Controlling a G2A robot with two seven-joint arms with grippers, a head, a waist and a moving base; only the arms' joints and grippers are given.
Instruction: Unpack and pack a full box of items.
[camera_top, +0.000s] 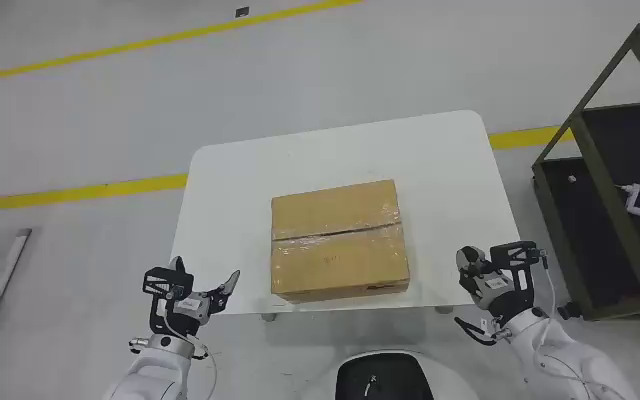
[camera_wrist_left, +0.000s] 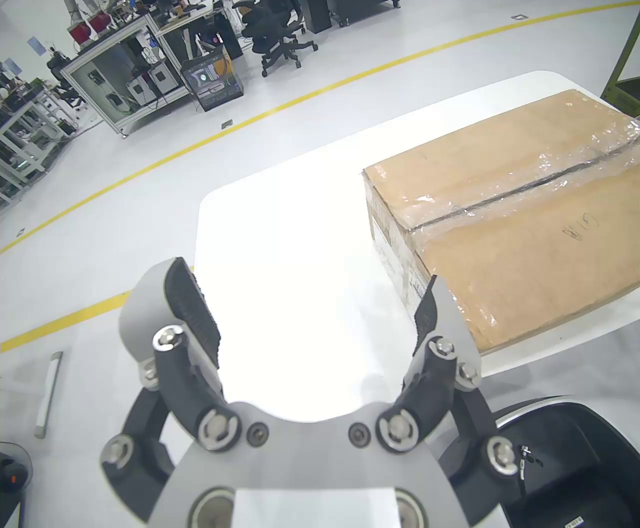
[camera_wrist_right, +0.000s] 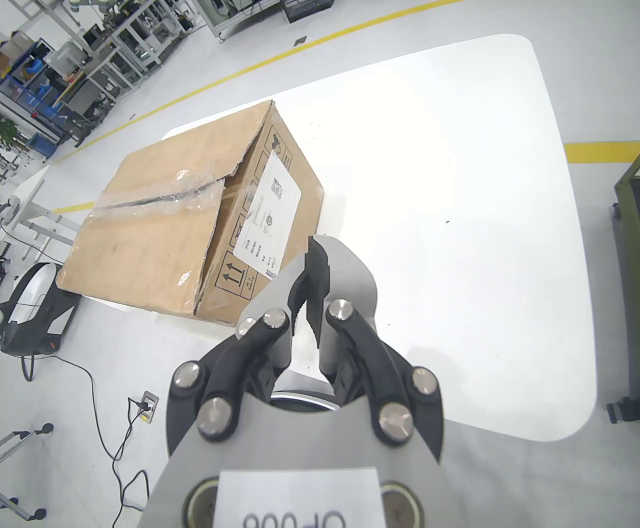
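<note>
Step 1, box isn't even open yet

You're at the very start imo: cardboard box (camera_top: 340, 265) sits shut on the table (camera_top: 440, 160), crinkled tape (camera_wrist_left: 505, 195) along the top seam, just ahead of and between both grippers. Left gripper (camera_wrist_left: 307, 280) is spread wide w/ nothing in it, right gripper (camera_wrist_right: 305, 270) has its fingers pressed together, empty. Next you prob need a fingertip under that seam to lift the flaps.

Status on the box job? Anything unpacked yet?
Done: nothing visible. The box sits on the table with its flaps closed and tape over the seam. In hand: nothing. The left gripper is open, the right gripper shut and empty, both short of the box. Left: opening, unpacking, repacking.
</note>
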